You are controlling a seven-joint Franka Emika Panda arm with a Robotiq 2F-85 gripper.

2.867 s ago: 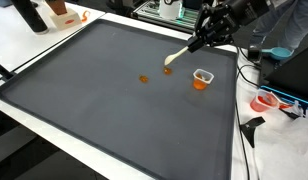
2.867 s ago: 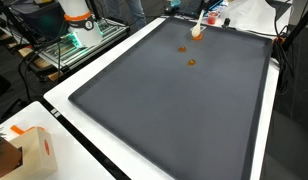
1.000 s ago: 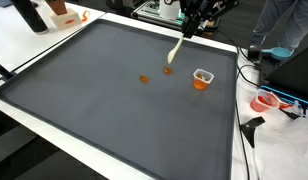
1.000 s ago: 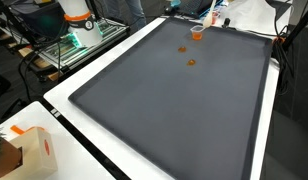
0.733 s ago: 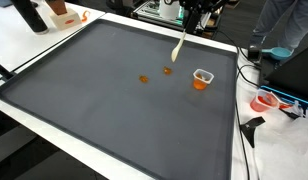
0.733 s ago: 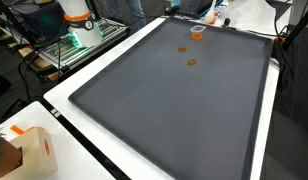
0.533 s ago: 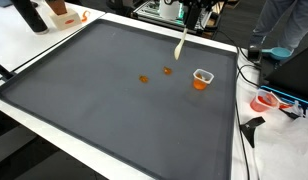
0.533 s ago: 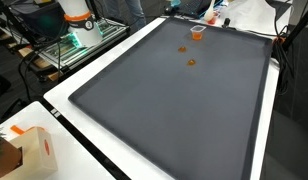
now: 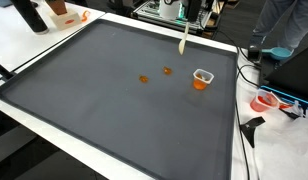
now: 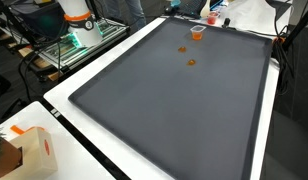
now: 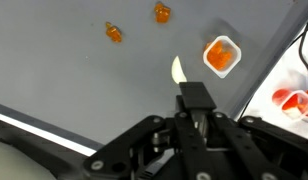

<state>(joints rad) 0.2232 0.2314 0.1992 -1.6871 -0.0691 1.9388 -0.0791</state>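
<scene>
1. Wrist view: farthest left, a small orange piece (image 11: 114,33) lies on the grey mat (image 11: 64,75), well ahead of the gripper (image 11: 194,108) and off to one side of it.
2. A second orange piece (image 11: 162,13) lies further ahead still, closer to the gripper's centre line and apart from the first.
3. The gripper's fingers are pressed in on the handle of a pale spoon (image 11: 178,72). The spoon juts out ahead of the fingertips, bowl end foremost, and touches neither piece.
4. A clear cup (image 11: 221,55) with orange filling stands on the mat ahead of the gripper. It is near the spoon's bowl, on the side away from the pieces, and apart from it.
5. A red object (image 11: 289,98) sits off the mat, level with the fingertips and well out to that same side.
6. In an exterior view the gripper (image 9: 194,14) hangs over the mat's far edge, and the spoon (image 9: 184,41) points down from it. Its tip hangs well above the mat. The cup (image 9: 202,78) and both pieces lie below the gripper, well apart from it.
</scene>
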